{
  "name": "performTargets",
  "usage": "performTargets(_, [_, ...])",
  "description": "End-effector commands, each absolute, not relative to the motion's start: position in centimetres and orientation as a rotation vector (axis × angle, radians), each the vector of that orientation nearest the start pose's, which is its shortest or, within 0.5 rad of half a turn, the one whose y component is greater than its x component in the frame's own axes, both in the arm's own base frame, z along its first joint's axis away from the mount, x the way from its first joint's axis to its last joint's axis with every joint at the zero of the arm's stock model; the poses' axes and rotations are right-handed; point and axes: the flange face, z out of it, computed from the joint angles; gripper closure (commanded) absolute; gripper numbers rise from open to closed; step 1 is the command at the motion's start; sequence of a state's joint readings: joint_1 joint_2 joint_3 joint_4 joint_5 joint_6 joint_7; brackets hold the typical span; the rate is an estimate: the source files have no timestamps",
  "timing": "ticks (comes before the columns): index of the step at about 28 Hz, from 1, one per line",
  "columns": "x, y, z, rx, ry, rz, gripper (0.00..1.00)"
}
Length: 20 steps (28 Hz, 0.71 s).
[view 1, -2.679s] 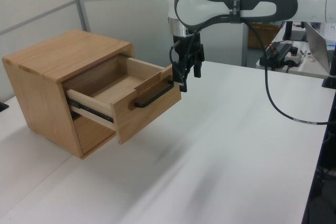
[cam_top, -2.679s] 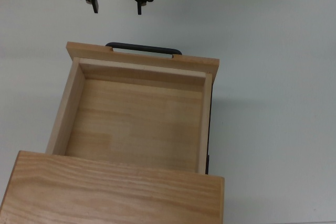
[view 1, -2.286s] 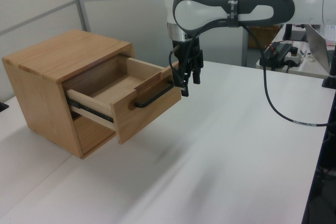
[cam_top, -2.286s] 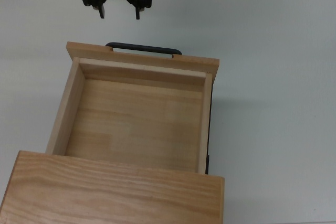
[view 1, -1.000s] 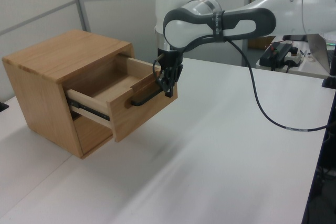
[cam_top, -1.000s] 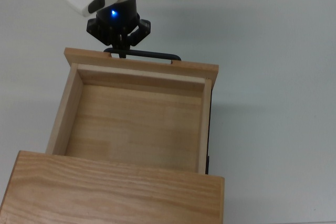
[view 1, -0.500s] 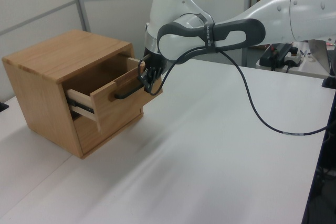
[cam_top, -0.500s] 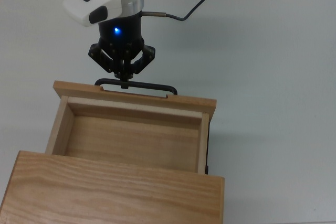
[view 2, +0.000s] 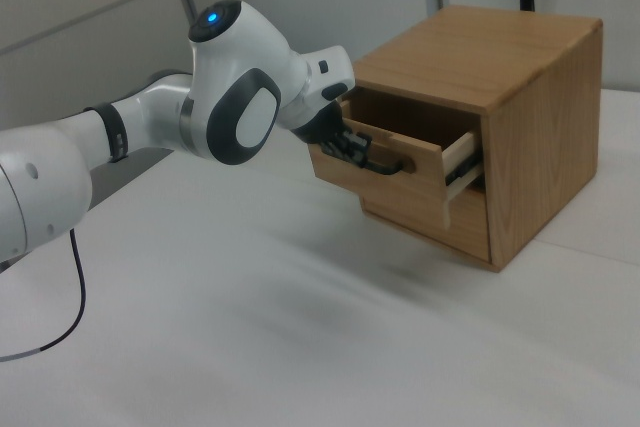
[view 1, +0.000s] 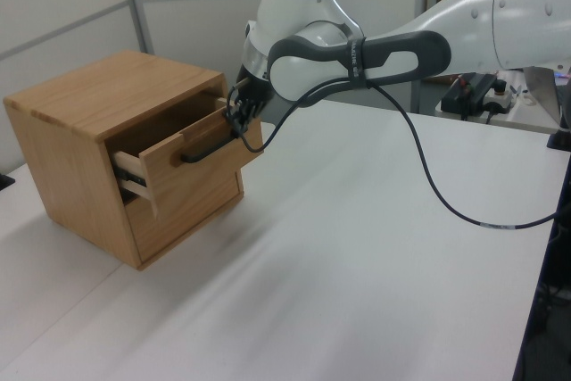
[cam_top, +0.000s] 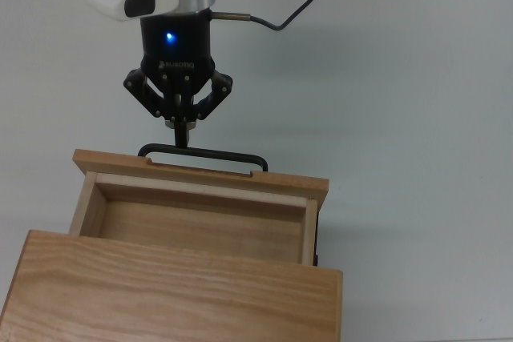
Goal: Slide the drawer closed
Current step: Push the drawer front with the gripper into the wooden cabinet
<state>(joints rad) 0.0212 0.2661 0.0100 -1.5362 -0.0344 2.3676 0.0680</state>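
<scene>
The shallow light-wood drawer (cam_top: pixel 200 214) with a long black metal bar handle (cam_top: pixel 203 154) stands partly open, projecting a short way from the front of the grained light-wood cabinet (view 1: pixel 89 95), which sits on the white table (view 1: pixel 375 256). The black two-finger gripper (cam_top: pixel 181 137) of the white arm (view 1: pixel 375 37) is at the handle, its fingers pressed together, their tips against the bar near its end on the top view's left. In the left view the gripper meets the drawer front at its upper far corner.
</scene>
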Motion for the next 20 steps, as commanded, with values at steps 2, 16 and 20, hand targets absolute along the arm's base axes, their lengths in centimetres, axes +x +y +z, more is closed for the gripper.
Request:
performTargets(2, [70.2,1.9,55.3,-3.008,0.026,-1.027,1.0])
performTargets(16, [73.0,2.0,52.0,-2.86,-0.007,-1.356,1.0])
performTargets(20, [73.3,1.8,51.6,-2.827,0.007,-1.407,1.0])
